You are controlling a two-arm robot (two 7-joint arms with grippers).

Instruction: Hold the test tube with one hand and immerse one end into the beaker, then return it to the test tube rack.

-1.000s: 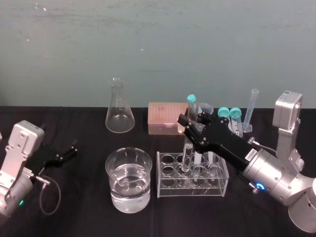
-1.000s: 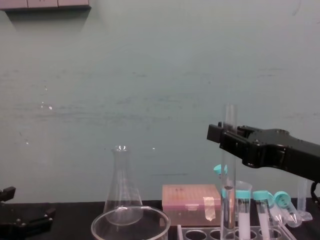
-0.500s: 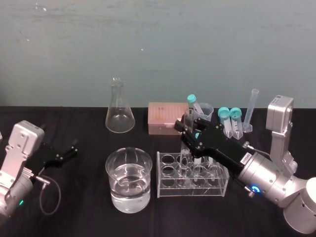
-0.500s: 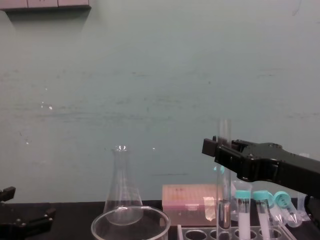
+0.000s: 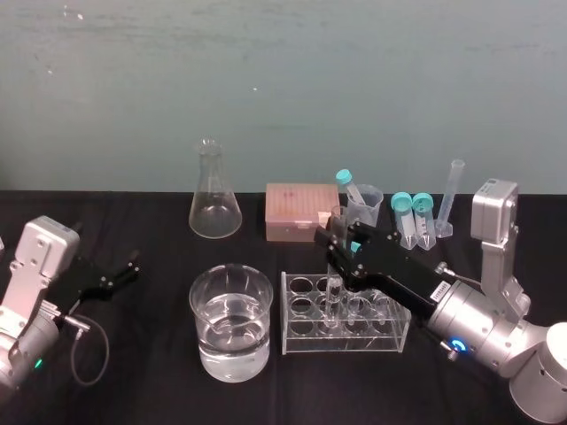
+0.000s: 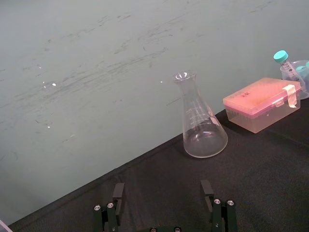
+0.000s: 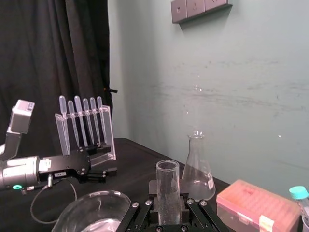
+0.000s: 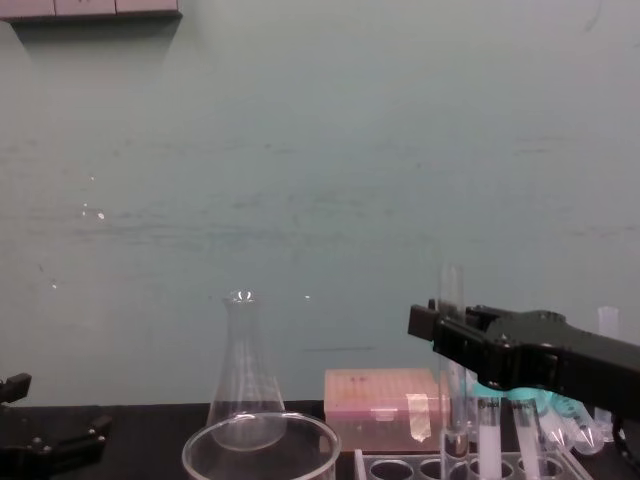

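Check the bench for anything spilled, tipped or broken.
Nothing stands out. The test tube stands upright in the rack, held by the right gripper. The beaker is upright, with no spill visible around it. The left gripper rests open, off to the left.

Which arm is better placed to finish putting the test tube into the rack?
Right: the right gripper is shut on the test tube at the rack; the left gripper is far aside.

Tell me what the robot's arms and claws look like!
Both arms are chunky silver-grey metal. The left gripper and right gripper are black and boxy. The left arm has a tiny green light and a looping grey cable. The right arm has a glowing blue ring and a small white label.
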